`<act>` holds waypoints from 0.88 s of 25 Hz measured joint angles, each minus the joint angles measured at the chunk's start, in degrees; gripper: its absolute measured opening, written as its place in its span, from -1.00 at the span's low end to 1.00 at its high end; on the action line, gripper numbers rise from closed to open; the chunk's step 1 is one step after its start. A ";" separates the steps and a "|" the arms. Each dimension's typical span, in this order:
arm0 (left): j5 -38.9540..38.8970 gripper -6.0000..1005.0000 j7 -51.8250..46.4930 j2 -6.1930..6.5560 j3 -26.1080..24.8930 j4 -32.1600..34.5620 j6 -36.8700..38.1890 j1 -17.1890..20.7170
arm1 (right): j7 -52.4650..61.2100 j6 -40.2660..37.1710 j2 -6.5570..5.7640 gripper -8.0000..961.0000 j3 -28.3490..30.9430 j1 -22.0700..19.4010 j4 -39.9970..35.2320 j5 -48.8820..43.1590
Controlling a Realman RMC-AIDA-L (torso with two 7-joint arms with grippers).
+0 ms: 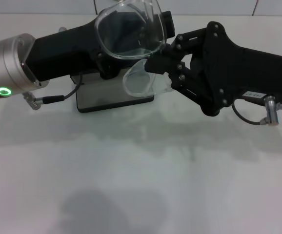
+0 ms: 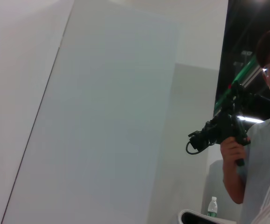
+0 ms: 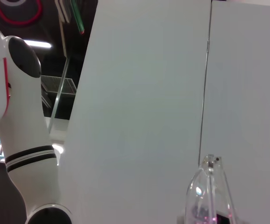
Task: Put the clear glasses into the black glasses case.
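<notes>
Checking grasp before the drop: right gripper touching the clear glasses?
Touching. In the head view the right gripper has its fingertips closed on the clear glasses by the frame between the lenses, above the black glasses case.

Pale wall panels (image 2: 107, 116) fill most of the frame, with a thin dark seam running diagonally at the left. At the right edge stands a person in glasses (image 2: 266, 154), holding a black camera rig (image 2: 223, 133). A small plastic bottle (image 2: 212, 206) sits at the lower right.
</notes>
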 joint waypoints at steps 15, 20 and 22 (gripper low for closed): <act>-0.81 -0.89 1.06 0.83 -6.25 -0.06 -3.68 3.07 | 0.90 -0.35 -0.19 -0.84 -0.32 -0.06 -0.47 -0.19; 1.49 -0.89 1.50 4.36 -6.66 0.08 -6.40 7.69 | 8.92 3.20 -1.61 -0.84 2.42 0.15 -0.71 -0.77; 2.73 -0.89 1.41 5.92 -6.69 0.16 -7.07 9.76 | 14.51 5.83 -3.21 -0.84 4.69 0.52 -2.52 -3.92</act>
